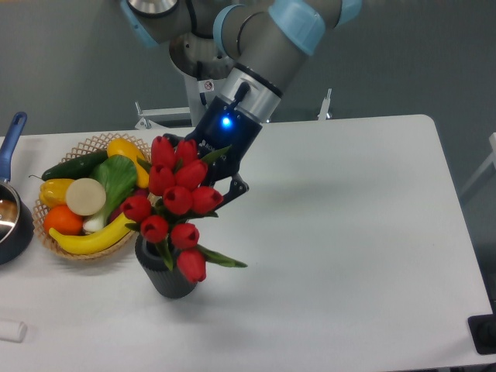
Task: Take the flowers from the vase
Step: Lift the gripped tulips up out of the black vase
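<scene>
The flowers (177, 198), a bunch of red tulip buds with green leaves, hang tilted above the vase (166, 276), a small dark ribbed cylinder standing upright on the white table. My gripper (209, 177) reaches in from the upper right behind the bunch and is shut on its stems. One dark finger (232, 186) shows at the right of the buds; the rest is hidden by them. The lowest bud (191, 265) overlaps the vase's rim. Whether the stem ends are still inside the vase is hidden.
A wicker basket (87, 142) of fruit and vegetables stands just left of the vase. A dark pot with a blue handle (12, 132) sits at the left edge. A small white object (12, 331) lies at the front left, a black object (484, 333) at the front right corner.
</scene>
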You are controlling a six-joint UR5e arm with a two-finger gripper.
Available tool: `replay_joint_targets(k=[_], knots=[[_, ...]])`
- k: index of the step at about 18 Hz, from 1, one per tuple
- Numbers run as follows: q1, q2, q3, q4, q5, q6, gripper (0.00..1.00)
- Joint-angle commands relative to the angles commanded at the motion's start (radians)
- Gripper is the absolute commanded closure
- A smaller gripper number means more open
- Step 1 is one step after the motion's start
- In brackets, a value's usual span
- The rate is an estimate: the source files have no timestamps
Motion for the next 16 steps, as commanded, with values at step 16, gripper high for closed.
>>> replay_joint_targets(k=[16], knots=[[0.072, 0.012, 0.089, -0.002, -0.006, -0.041, 0.60]])
